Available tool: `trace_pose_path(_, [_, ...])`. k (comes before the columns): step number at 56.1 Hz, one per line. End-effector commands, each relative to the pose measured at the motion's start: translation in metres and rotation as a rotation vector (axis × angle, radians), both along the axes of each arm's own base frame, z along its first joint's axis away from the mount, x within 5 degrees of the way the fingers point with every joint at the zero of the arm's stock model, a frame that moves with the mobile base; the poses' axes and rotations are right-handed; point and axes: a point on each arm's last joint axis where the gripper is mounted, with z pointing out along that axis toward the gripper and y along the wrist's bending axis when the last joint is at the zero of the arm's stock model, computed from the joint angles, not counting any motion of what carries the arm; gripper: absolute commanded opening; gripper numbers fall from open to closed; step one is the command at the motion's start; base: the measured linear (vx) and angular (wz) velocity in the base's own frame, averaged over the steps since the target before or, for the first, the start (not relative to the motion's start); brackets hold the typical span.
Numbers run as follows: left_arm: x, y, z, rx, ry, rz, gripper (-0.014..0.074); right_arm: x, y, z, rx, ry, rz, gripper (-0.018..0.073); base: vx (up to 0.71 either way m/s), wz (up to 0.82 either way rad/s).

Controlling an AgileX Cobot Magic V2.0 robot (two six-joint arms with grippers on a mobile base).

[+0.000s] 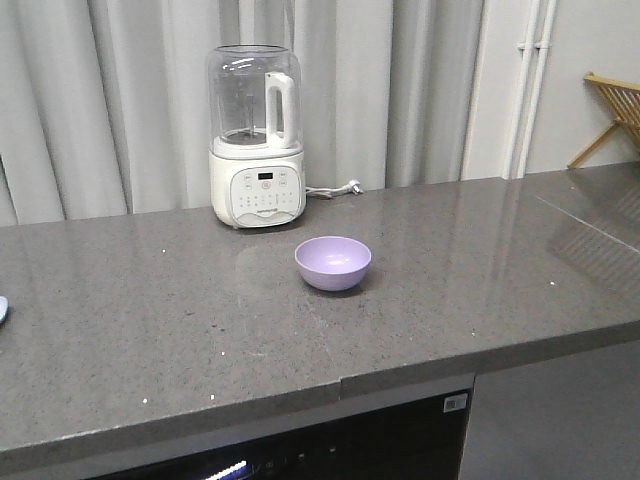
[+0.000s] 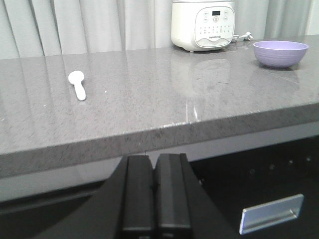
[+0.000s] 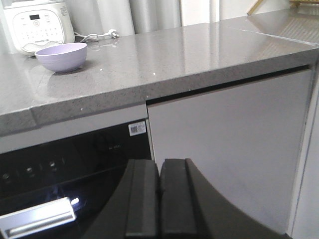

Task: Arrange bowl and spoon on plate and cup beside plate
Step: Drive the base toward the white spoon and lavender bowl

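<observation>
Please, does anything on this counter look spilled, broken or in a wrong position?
Nothing looks spilled or damaged. The bowl stands upright and empty on the counter, and the spoon lies flat, apart to its left. Only the plug of the appliance lies loose on the counter behind the bowl.

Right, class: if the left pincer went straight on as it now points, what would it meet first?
Most likely the curtain behind the countertop, not the spoon lying on top. The left pincer, shut, sits above the surface; depth is unclear, so it might strike the countertop first.
</observation>
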Motion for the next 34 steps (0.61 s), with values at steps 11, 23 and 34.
trace_pose_path(11, [-0.0021, -0.0002, 0.0177, -0.013, -0.129, -0.001, -0.0006, 0.0004, -0.0001, 0.0066, -0.013, -0.081, -0.003, -0.0008, 0.37, 0.1])
trace_pose_path(23, [-0.0021, -0.0002, 0.0177, -0.013, -0.129, -0.001, -0.0006, 0.0004, -0.0001, 0.0066, -0.013, -0.081, -0.003, -0.0008, 0.35, 0.33])
trace_pose_path(34, [-0.0021, -0.0002, 0.0177, -0.013, -0.129, -0.001, -0.0006, 0.0004, -0.0001, 0.0062, -0.013, -0.077, -0.003, -0.0008, 0.33, 0.36])
